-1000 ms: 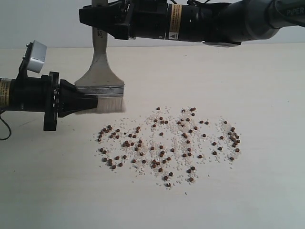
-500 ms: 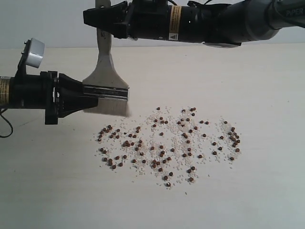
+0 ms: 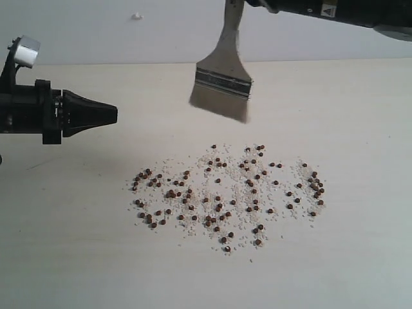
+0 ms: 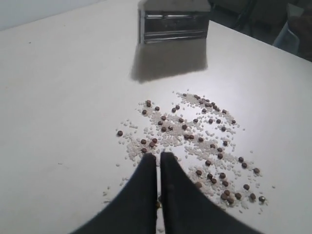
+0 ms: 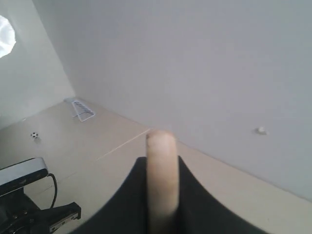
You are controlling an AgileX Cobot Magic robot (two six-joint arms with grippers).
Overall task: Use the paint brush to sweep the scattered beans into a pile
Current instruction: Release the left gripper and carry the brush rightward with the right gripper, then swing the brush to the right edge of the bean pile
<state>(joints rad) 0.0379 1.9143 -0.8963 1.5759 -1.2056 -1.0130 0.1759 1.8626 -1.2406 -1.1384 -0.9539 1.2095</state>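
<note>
Paint brush (image 3: 224,77) (wide, flat, pale wooden handle, silver metal ferrule, whitish bristles) is pinched by the right tool (image 5: 161,168): black fingers clamp both sides of the handle, high up near its end. Left tool (image 4: 158,158) is pressed together with nothing in it, off to the left of the scatter, pointing toward it, well apart from the brush.

Brush hangs in the air, tilted, bristles down and clear of the pale surface (image 3: 71,257). It sits behind the small round reddish-brown beans (image 3: 225,193), which lie spread wide among tiny whitish grains. No pile yet.

Handling, my read:
- Brush is light and the handle stiff. Bristles are soft and will splay under load, so keep contact light.
- Handle is the right place to hold. A grip this high gives reach but may let the head twist.
- Beans are round and light and will likely roll off if swept fast. Slow strokes inward from the edges.
</note>
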